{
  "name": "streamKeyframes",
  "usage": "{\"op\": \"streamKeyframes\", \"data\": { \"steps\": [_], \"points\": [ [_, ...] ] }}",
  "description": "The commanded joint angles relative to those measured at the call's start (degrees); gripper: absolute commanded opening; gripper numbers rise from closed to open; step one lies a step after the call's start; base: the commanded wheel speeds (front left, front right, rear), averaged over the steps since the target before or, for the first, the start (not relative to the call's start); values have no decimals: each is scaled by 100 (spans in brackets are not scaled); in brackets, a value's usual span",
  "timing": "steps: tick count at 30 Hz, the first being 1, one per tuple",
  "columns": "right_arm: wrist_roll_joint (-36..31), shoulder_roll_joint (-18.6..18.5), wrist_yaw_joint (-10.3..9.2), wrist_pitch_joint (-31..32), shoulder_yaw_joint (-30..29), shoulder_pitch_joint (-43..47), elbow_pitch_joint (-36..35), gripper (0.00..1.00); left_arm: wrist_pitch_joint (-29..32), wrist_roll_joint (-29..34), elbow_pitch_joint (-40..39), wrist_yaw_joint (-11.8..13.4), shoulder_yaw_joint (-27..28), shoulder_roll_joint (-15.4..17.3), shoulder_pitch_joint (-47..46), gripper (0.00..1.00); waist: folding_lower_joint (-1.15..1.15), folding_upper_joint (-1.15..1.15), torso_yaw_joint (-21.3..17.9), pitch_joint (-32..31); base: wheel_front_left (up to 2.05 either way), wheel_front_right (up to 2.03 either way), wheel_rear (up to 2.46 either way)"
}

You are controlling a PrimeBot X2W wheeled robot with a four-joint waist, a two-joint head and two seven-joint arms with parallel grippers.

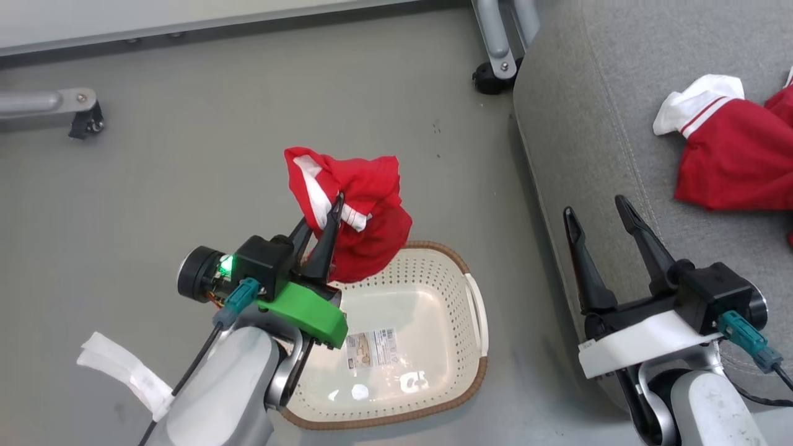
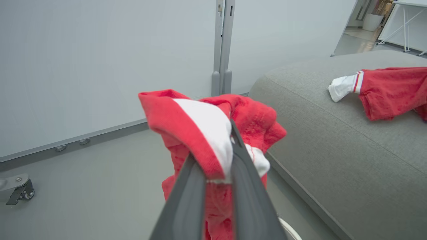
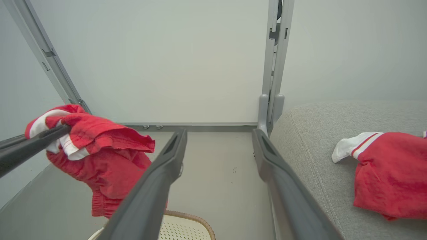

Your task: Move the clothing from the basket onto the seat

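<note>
Left tool (image 1: 336,204) pinches garment (image 1: 372,183) — basket (image 1: 449,282) rim part-hidden.

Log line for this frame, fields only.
left pincer: shut on red garment, held above basket | right pincer: open | seat: holds second garment | basket: visible bottom bare

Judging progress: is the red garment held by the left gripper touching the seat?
Apart. The right wrist view shows open floor between the held garment and the seat.

Red garment (image 1: 365,217) above basket (image 1: 427,272), another (image 1: 731,161) on seat (image 1: 595,124)
</note>
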Motion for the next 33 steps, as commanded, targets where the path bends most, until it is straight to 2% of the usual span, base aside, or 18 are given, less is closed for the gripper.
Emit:
{"op": "streamKeyframes", "data": {
  "steps": [1, 9, 16, 33],
  "points": [
    [-23, 3, 0, 42, -26, 121, -37, 100, -18, 112, -240, 56, 67, 67, 136, 0, 1, 0, 194, -299, 0, 0, 0],
    [14, 1, 0, 213, -40, 416, -184, 100, -15, 317, -1519, 156, 373, 190, 533, 0, 1, 0, 286, -731, 0, 0, 0],
    [27, -31, 0, 379, 2, 705, -270, 100, -12, 347, -2282, 215, 451, 249, 986, 0, 1, 0, 292, -1071, 0, 0, 0],
    [76, 22, 0, 649, 86, 1284, -415, 100, 145, 192, -2930, 376, 188, 279, 1775, 0, 1, 0, 345, -1587, 0, 0, 0]
  ]
}}
